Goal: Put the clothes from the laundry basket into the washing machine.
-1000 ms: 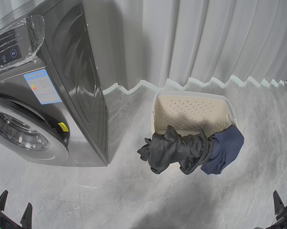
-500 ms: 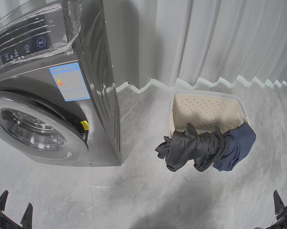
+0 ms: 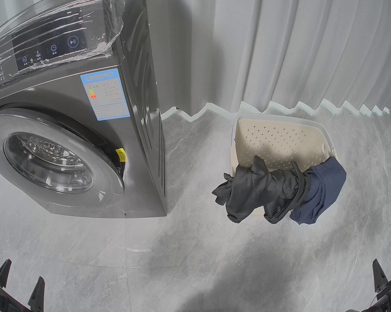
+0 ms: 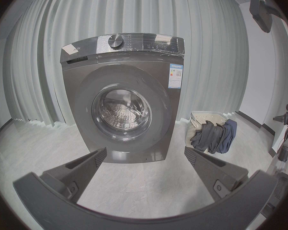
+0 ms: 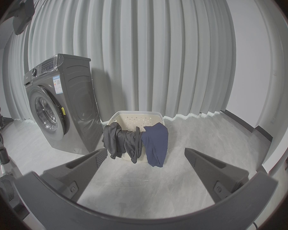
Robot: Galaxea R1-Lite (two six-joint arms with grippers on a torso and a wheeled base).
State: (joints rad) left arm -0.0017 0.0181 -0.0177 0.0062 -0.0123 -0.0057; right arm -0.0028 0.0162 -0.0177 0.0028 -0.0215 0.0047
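A cream laundry basket [image 3: 282,141] [image 4: 199,118] [image 5: 131,120] stands on the floor by the curtain. A dark grey garment [image 3: 258,189] [image 4: 207,134] [image 5: 120,141] and a navy garment [image 3: 321,191] [image 4: 228,134] [image 5: 155,142] hang over its near rim. The grey washing machine [image 3: 74,122] [image 4: 125,103] [image 5: 61,103] stands to the left, its round door shut. My left gripper [image 3: 19,282] [image 4: 145,155] is low at the front left, open and holding nothing. My right gripper [image 3: 388,267] [image 5: 145,155] is low at the front right, open and holding nothing, facing the basket.
White pleated curtains [image 3: 269,44] hang behind the basket and machine. Grey marble floor [image 3: 195,256] lies bare between me, the machine and the basket. A dark baseboard [image 5: 246,125] runs along the wall to the right.
The whole head view has shifted: the camera turned left, so the machine's front and door show more fully and the basket sits further right. Both grippers have moved a short way at the same height.
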